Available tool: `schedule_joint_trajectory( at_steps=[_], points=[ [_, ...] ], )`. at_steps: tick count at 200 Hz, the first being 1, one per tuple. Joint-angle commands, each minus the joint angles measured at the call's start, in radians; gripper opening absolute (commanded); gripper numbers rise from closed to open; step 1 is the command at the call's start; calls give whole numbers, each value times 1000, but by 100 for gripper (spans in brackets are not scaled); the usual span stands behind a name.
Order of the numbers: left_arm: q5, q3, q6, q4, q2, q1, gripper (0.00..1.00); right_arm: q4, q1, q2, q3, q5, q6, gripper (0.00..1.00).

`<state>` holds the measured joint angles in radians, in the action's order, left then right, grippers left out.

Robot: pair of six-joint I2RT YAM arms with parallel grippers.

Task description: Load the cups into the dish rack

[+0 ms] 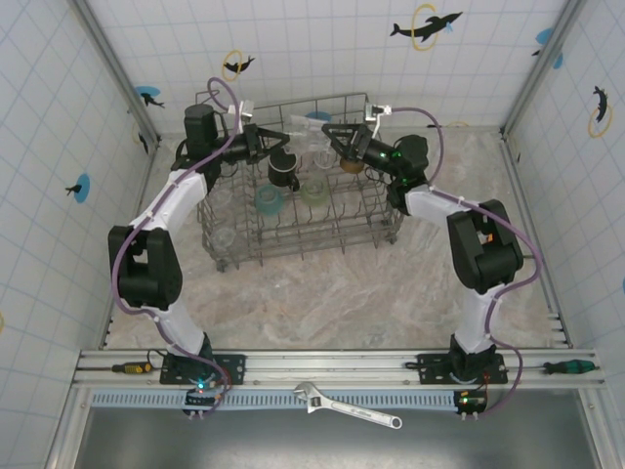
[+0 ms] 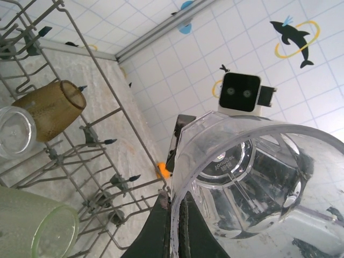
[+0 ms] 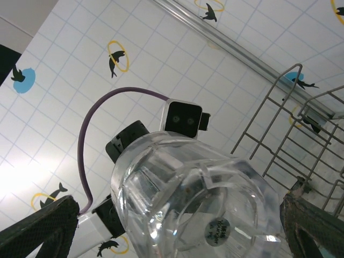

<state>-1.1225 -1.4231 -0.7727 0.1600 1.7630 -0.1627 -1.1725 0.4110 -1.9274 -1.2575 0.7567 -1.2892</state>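
Item: clear glass point(image 2: 252, 183), held above the far half of the dish rack point(image 1: 312, 249). Left tool point(image 2: 176, 228) is clamped on its rim; right tool point(image 3: 177, 215) is wide open, its fingers flanking the base without touching. We judge it best tipped mouth-down over free tines, clear of the amber tumbler point(image 2: 48, 107).

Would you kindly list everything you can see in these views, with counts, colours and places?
dish rack: one, grey wire, mid-table
black mug: one, black, in rack
teal cup: one, pale teal, in rack
green cup: one, pale green, beside teal cup
amber tumbler: one, amber-brown, in rack
rack glasses: at least two, clear, in rack
held glass: one, clear, over rack
orange object: one, orange, beyond rack wires
adjustable wrench: one, silver, near ledge
screwdrivers: two, green-handled and yellow-handled, near rail
left gripper: one, black, shut on held glass
right gripper: one, black, open around held glass
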Motion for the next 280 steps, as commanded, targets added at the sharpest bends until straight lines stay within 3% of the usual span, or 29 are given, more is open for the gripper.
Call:
schedule_joint_trajectory(
  at_steps=[1, 44, 127, 160, 215, 236, 256, 280],
  points=[
    [-45, 3, -43, 106, 7, 5, 0, -49, 11, -29, -45, 8, -29, 100],
    [-49, 6, -66, 131, 18, 4, 0, -92, 23, -58, -73, 14, -81, 97],
    [-66, 21, -76, 153, 30, 5, 0, -228, 46, -120, -127, 8, -205, 78],
    [-69, 26, -74, 153, 33, 5, 0, -231, 47, -119, -125, 5, -203, 62],
    [-48, 24, -68, 153, 36, 12, 0, -166, 48, -98, -121, 10, -140, 50],
    [-44, 18, -68, 155, 35, 19, 10, -123, 48, -83, -118, 10, -99, 48],
    [-17, 19, -67, 157, 24, 32, 31, -55, 48, -66, -121, 10, -41, 47],
    [15, 24, -58, 165, -1, 46, 45, 25, 48, -44, -124, 5, 24, 45]
  ],
)
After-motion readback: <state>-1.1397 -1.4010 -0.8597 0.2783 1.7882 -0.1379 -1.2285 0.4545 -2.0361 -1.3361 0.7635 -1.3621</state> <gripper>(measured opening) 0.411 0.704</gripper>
